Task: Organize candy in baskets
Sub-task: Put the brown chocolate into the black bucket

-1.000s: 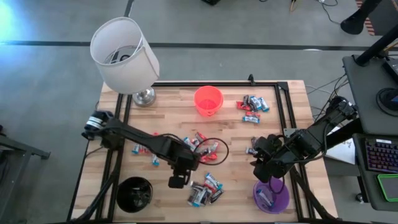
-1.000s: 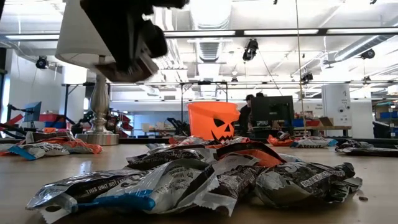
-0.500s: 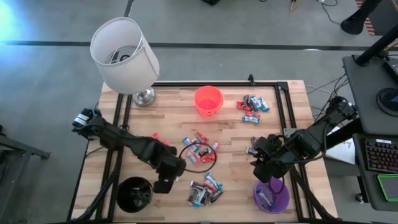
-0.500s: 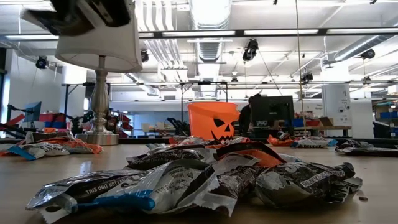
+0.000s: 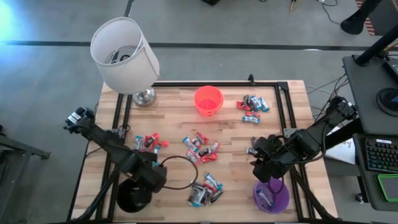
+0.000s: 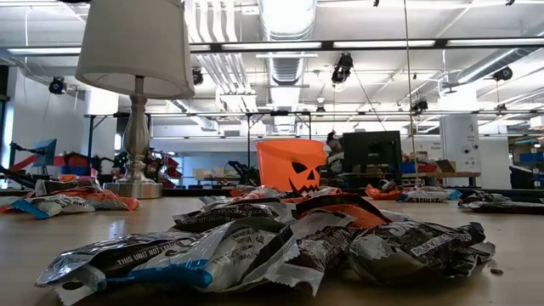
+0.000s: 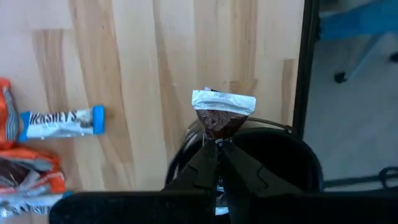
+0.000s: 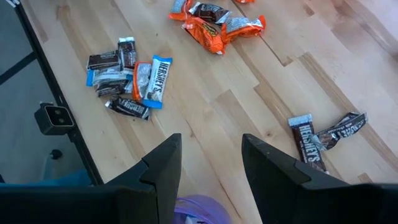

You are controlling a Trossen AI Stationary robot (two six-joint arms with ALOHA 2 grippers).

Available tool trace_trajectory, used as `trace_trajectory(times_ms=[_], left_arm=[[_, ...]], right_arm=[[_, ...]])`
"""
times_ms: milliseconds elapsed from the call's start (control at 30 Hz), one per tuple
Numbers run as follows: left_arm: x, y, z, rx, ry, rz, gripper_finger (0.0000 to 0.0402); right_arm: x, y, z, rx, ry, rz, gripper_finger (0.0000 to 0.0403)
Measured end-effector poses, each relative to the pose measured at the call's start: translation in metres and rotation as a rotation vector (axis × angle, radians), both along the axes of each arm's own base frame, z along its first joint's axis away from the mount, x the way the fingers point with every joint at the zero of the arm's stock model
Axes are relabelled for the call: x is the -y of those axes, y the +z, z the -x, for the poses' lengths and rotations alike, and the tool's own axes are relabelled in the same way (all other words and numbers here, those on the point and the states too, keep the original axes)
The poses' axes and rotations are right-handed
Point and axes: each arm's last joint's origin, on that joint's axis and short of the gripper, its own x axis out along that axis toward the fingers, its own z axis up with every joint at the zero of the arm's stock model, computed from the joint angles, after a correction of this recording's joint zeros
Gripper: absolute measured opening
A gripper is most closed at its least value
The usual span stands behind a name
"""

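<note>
From where I stand, the left gripper has its jaws pressed together on the lower end of a small dark-brown wrapped candy with a crimped silver end, and it hangs right at the rim of the round black bucket at the near left corner of the pale wooden slat table. The candy's long axis runs straight out in line with the fingers, its free silver end pointing away from the wrist and past the bucket's rim toward the bare boards. To drop it cleanly, I would say the arm should bring the pinch fully over the dark mouth before letting go, since the free end now seems to sit over the edge and could tip out onto the wood. The right gripper waits with its jaws spread and empty above the round purple bucket at the near right, which already has a candy or two inside. The orange-red pumpkin-faced bucket stands at the far middle, with loose piles of wrapped candy scattered between the buckets.
</note>
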Motion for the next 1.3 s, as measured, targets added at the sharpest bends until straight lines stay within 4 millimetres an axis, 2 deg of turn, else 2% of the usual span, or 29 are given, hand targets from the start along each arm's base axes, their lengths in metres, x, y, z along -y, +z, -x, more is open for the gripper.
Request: trace_trajectory(times_ms=[333, 600, 800, 1100, 1300], left_arm=[[0.008, 0.023, 0.043, 0.046, 0.21, -0.043, 0.0], [0.029, 0.028, 0.074, 0.077, 0.307, -0.028, 0.0], [0.043, 0.021, 0.081, 0.107, 0.416, -0.058, 0.0], [0.063, 0.001, 0.083, 0.07, 0.447, -0.116, 0.0], [0.067, -0.005, 0.082, 0.045, 0.476, -0.133, 0.0025]], right_arm=[[0.0, 0.0, 0.0, -0.001, 0.0, 0.0, 0.016], [0.0, 0.0, 0.0, -0.001, 0.0, 0.0, 0.016], [0.0, 0.0, 0.0, 0.0, 0.001, 0.001, 0.016], [0.0, 0.0, 0.0, 0.0, 0.01, 0.007, 0.016], [0.0, 0.0, 0.0, -0.001, 0.01, 0.007, 0.016]])
